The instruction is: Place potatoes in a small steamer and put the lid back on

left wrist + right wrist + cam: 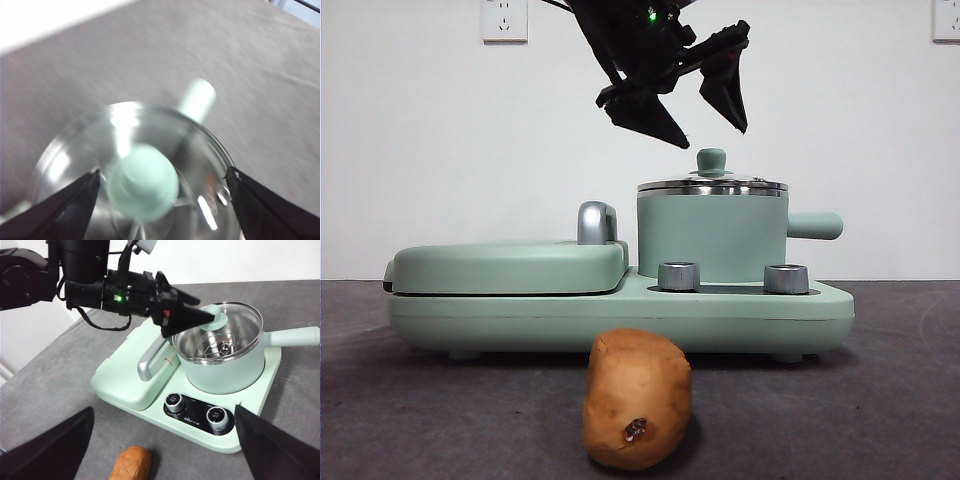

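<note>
Hovering my left gripper (705, 112) over the lid (712, 185), jaws spread wide, nothing grabbed yet.
Basically at the start: shiny steel-rimmed lid with mint knob sits on the smooth green steamer (712, 235), lumpy tan potato (638, 398) lies on the grey table (880, 400) in front. Right gripper (160, 450) waits above it, open and empty.

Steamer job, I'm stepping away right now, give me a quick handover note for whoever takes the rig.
Left gripper: open, hovering just above the lid, jaws either side of its green knob, not gripping.
Right gripper: open, holding nothing, waiting above the table near the potato.
The lid sits on the small steamer, which stands on the green cooker base. The potato lies on the table in front of the base.
Done: nothing yet.
Left: lift the lid off, put the potato in the steamer, put the lid back on.
</note>
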You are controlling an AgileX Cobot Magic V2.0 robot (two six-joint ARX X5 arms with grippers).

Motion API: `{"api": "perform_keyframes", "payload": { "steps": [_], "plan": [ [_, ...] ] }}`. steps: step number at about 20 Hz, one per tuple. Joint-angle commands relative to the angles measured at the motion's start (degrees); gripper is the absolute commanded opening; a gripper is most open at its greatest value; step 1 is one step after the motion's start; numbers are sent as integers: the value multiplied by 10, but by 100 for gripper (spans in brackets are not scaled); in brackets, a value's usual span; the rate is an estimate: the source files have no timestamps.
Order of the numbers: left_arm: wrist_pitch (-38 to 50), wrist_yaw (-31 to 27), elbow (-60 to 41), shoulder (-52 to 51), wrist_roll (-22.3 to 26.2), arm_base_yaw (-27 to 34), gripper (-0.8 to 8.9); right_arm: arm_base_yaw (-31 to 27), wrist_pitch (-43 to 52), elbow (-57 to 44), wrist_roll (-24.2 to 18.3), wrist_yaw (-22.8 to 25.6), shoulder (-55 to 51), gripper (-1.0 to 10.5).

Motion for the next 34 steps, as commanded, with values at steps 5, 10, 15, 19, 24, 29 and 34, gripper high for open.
{"api": "perform_keyframes", "payload": {
  "steps": [5,10,15,19,24,29,34],
  "plan": [
    [28,-4,16,31,12,-4,404,2,-9,9,-7,0,4,447],
    [27,-4,16,45,12,-3,404,2,-11,9,-7,0,4,447],
    [27,-4,16,54,11,-4,404,2,-14,9,-7,0,4,447],
    [27,-4,16,62,11,-4,392,2,-17,9,-7,0,4,447],
    [28,-10,16,62,12,-4,229,2,-22,9,-6,0,4,447],
    [45,-25,16,62,12,-4,121,2,-22,9,-6,0,4,447],
    [64,-25,17,62,12,-4,13,2,-23,9,-2,-1,3,447]
  ]
}}
